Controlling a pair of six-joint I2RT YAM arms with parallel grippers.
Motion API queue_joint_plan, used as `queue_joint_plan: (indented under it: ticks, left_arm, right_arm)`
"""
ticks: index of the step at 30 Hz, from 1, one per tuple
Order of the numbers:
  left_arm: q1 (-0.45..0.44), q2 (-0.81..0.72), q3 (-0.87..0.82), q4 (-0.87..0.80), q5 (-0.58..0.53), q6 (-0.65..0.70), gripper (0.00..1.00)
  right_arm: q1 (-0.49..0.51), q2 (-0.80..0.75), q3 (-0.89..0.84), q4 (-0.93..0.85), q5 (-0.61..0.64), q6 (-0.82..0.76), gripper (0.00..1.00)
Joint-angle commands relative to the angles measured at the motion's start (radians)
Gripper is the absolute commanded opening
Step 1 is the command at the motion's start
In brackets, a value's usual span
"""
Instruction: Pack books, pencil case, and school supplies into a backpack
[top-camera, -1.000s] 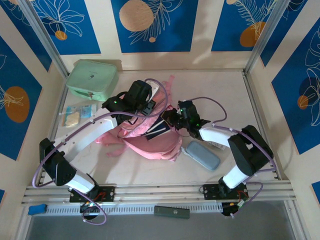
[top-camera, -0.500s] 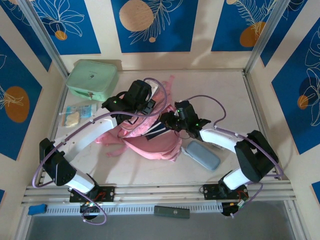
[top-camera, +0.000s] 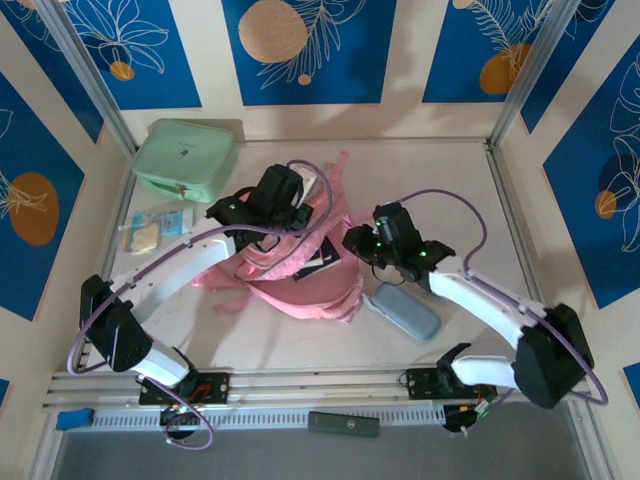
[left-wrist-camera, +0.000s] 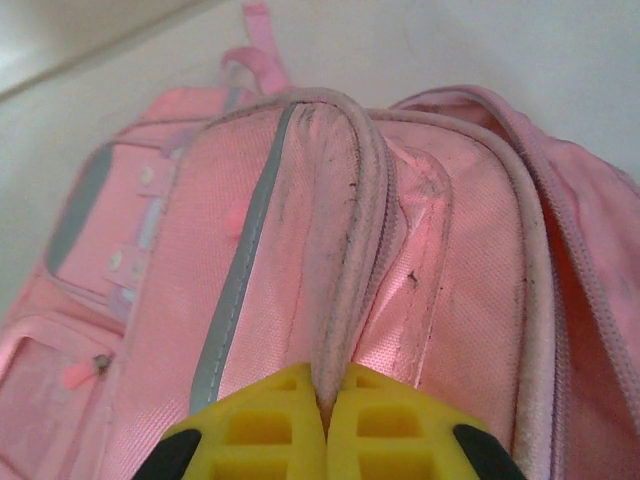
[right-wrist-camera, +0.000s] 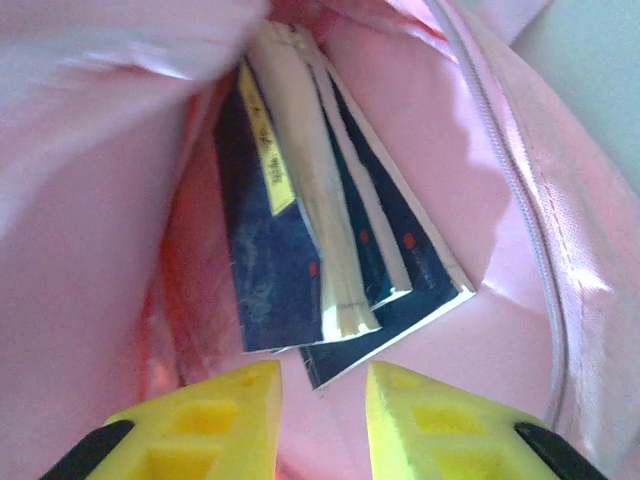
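The pink backpack (top-camera: 300, 285) lies open in the middle of the table. My left gripper (top-camera: 298, 213) is shut on a raised fold of the backpack (left-wrist-camera: 250, 200) at its opening rim, and the left gripper (left-wrist-camera: 327, 388) pinches that seam between its yellow pads. Several dark navy books (right-wrist-camera: 275, 265) with a yellow label strip sit inside the backpack (right-wrist-camera: 500, 200) mouth. My right gripper (right-wrist-camera: 322, 385) stands open just short of the books' near edges, holding nothing. From above, the books (top-camera: 322, 263) lie just left of the right gripper (top-camera: 354, 243). The grey-blue pencil case (top-camera: 405, 311) lies on the table beside the backpack. The school supplies are in view.
A mint-green boxy case (top-camera: 185, 158) stands at the back left, with a clear packet (top-camera: 155, 228) in front of it. A dark bar (top-camera: 343, 423) and a blue block (top-camera: 72, 418) lie on the front rail. Walls close in on three sides.
My right gripper has opened, let go of the books inside the backpack and drawn back to the right. The left gripper keeps its hold on the backpack rim.
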Motion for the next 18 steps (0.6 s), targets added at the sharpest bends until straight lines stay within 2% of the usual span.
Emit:
queue_joint_plan:
  ticks: [1, 3, 5, 6, 8, 11, 14, 18]
  left_arm:
    - [0.009, -0.005, -0.02, 0.078, 0.12, -0.088, 0.27]
    - [0.021, -0.043, -0.035, 0.068, 0.207, -0.163, 0.47]
    - [0.031, -0.115, -0.087, 0.116, 0.297, -0.211, 0.57]
    - [0.033, -0.161, -0.121, 0.134, 0.3, -0.237, 0.61]
    - [0.045, -0.245, -0.194, 0.139, 0.265, -0.278, 0.65]
    - [0.116, -0.376, -0.342, 0.095, 0.182, -0.385, 0.68]
    - [0.23, -0.475, -0.505, 0.081, 0.199, -0.491, 0.7]
    - [0.391, -0.527, -0.663, 0.084, 0.274, -0.578, 0.71]
  right_arm:
    - [0.0, -0.085, 0.029, -0.13, 0.029, -0.071, 0.29]
    - [-0.001, -0.12, 0.042, -0.21, 0.028, -0.09, 0.31]
    - [-0.007, -0.13, 0.042, -0.267, -0.009, -0.1, 0.31]
    - [-0.005, -0.131, 0.044, -0.292, -0.032, -0.103, 0.31]
    - [0.023, -0.133, 0.041, -0.304, -0.064, -0.122, 0.32]
    - [0.092, -0.094, 0.047, -0.309, -0.101, -0.133, 0.33]
    - [0.177, -0.023, 0.079, -0.334, -0.105, -0.11, 0.33]
    - [0.316, 0.049, 0.12, -0.352, -0.038, -0.076, 0.34]
